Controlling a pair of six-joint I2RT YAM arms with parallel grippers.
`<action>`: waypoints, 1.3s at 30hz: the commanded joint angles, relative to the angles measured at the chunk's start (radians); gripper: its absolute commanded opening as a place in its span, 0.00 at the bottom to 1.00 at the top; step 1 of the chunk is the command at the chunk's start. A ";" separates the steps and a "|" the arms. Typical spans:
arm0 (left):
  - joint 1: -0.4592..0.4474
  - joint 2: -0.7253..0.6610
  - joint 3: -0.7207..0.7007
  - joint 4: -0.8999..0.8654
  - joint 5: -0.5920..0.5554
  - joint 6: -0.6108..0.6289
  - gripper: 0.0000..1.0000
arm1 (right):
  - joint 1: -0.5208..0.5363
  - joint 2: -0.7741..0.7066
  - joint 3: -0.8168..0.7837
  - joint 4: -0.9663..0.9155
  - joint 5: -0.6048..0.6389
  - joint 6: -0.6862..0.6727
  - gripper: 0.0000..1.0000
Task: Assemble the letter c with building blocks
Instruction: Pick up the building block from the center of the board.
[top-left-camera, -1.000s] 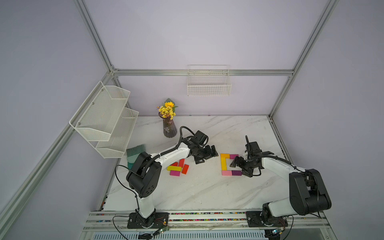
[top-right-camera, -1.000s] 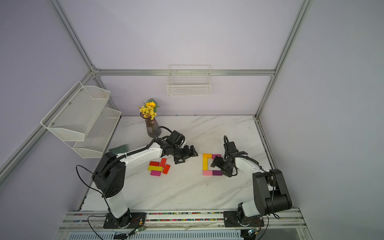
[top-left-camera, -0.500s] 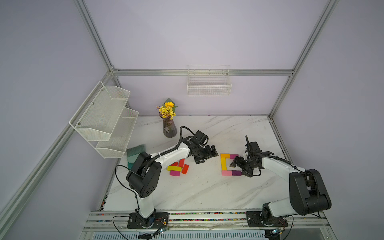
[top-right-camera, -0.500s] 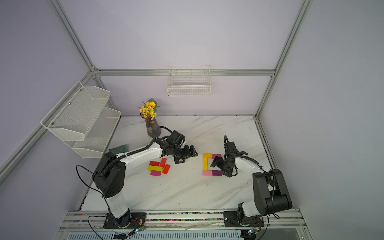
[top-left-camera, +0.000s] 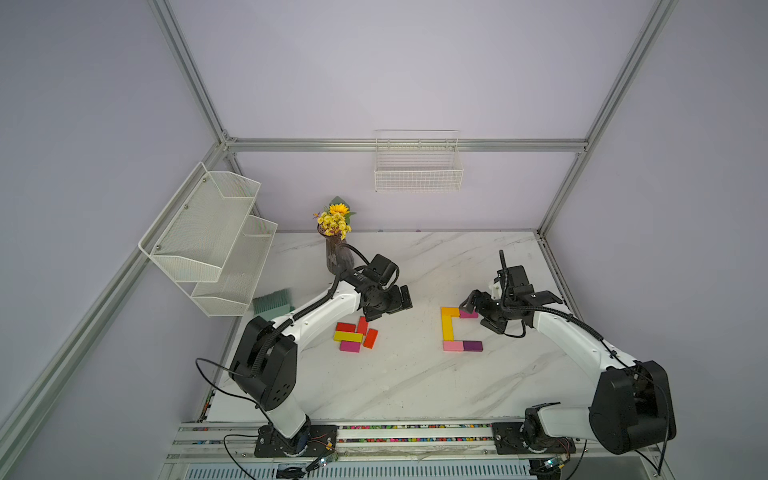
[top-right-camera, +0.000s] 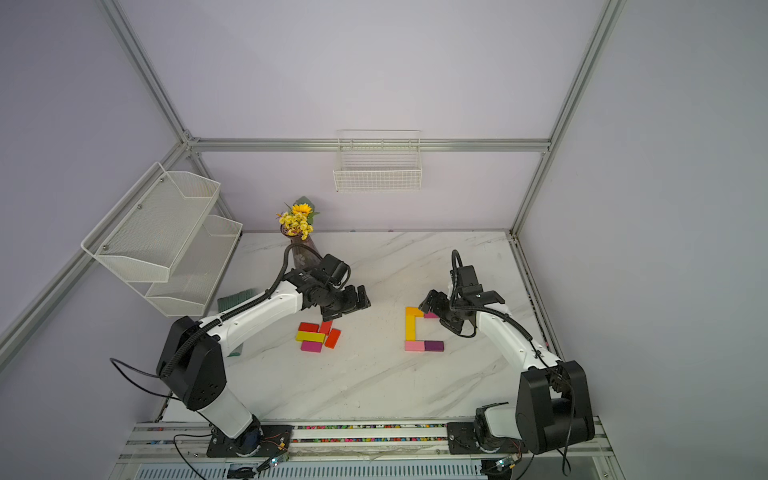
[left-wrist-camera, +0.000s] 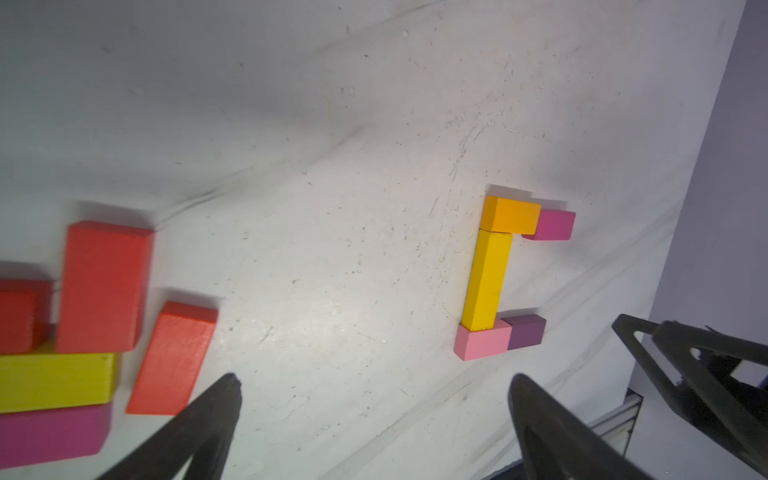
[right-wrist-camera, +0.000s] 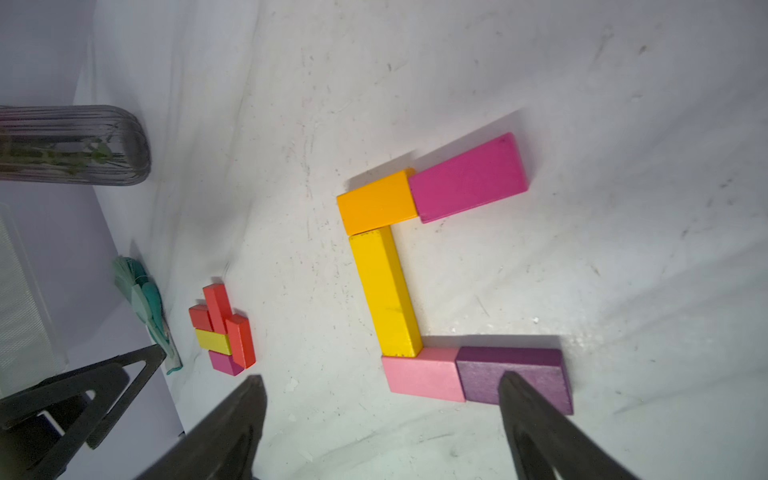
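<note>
Top views both show the white tabletop (top-left-camera: 395, 386), and the nearest thing on it is the C (top-right-camera: 410, 328), right of centre and open toward the right edge. Its near arm is a pink block (top-left-camera: 453, 345) and a purple block (top-left-camera: 473, 345), end to end and touching, with purple on the outside. A yellow block (top-left-camera: 447, 328) runs from the pink one toward the far edge as the spine, and an orange block (top-left-camera: 449, 311) caps it. A magenta block (right-wrist-camera: 467, 178) butts the orange one at a slight angle, making the far arm.

Level with the C but left of centre sits the pile (top-left-camera: 355, 336) of spare blocks: three red to orange-red, one yellow, one magenta, all flat and packed together.

The right pincer (right-wrist-camera: 380, 376) hangs over the far arm and partly hides the magenta block in both top views. Its jaws are wide apart and grip nothing. The left pincer (left-wrist-camera: 374, 378) hangs just past the pile toward the middle — also wide and empty.

A green brush-like item (top-left-camera: 271, 301) lies at the left edge. A vase (top-left-camera: 337, 259) of yellow flowers stands near the far edge. A mesh rack (top-left-camera: 208, 241) and a wire basket (top-left-camera: 417, 176) hang on the walls.
</note>
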 joint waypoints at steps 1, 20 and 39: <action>0.010 -0.031 -0.059 -0.100 -0.064 0.113 1.00 | 0.114 -0.010 0.031 0.003 0.055 0.096 0.89; 0.011 0.132 -0.042 -0.078 -0.053 0.205 0.90 | 0.316 0.151 0.208 -0.105 0.173 0.033 0.97; -0.037 0.160 -0.143 -0.026 -0.105 0.063 0.72 | 0.048 0.166 0.181 -0.091 0.013 0.041 0.97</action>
